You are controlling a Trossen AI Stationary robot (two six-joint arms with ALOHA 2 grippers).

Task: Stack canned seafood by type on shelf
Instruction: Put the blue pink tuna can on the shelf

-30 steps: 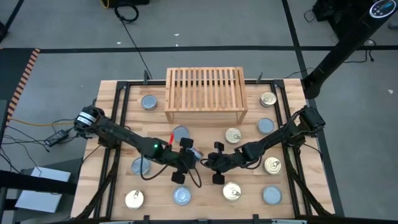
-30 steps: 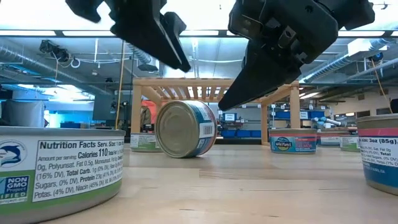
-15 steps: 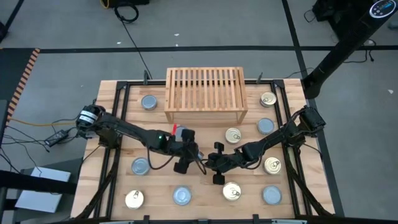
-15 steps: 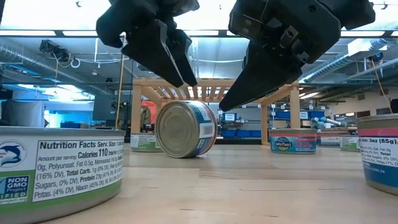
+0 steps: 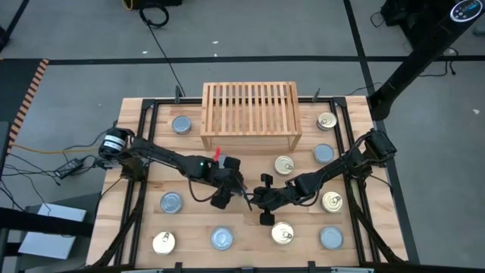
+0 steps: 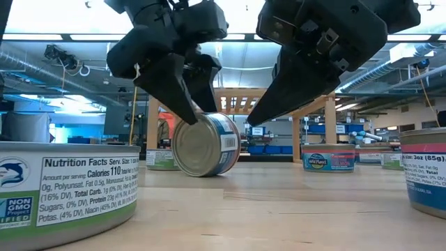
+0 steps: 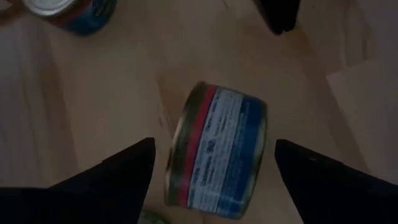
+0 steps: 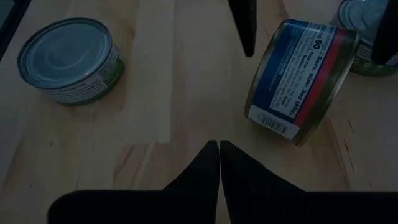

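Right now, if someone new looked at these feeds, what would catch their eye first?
Mid-table, a blue-and-red labelled tin lies tipped on its side, unlike the upright tins around it. The left gripper hangs right over it with fingers spread wide on either side, while the right gripper, fingers shut, sits just beside it. Behind them stands the wooden slatted shelf, with no tins on top.

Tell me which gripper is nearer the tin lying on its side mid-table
Left. The left gripper is open, its fingers straddling the tipped tin. The right gripper is shut and sits just beside that tin, not touching it.
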